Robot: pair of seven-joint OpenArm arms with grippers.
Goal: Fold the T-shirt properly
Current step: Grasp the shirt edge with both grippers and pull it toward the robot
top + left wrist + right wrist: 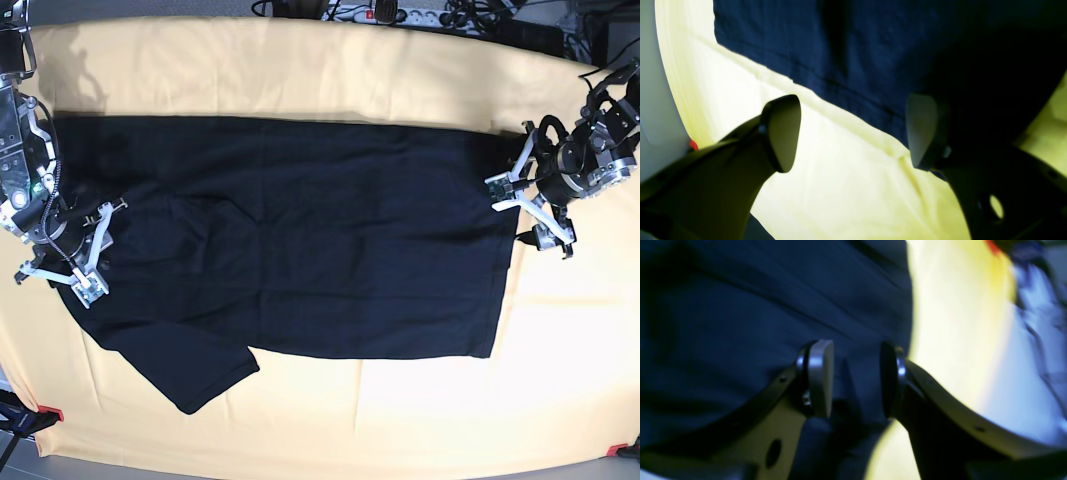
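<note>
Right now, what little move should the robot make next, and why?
Probably close the left claw on the T-shirt: its fingers already straddle the shirt's edge, while the right claw has already closed on the fabric.

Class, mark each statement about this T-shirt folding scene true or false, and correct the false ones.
1. The T-shirt lies spread on a pale yellow-orange cloth. True.
2. The left gripper has its jaws shut tight. False: they stand wide apart at the shirt's edge.
3. The right gripper has dark shirt fabric between its jaws. True.
4. Both sleeves show below the shirt's body in the base view. False: only one sleeve sticks out there.
5. The shirt is red. False: it is black.
</note>
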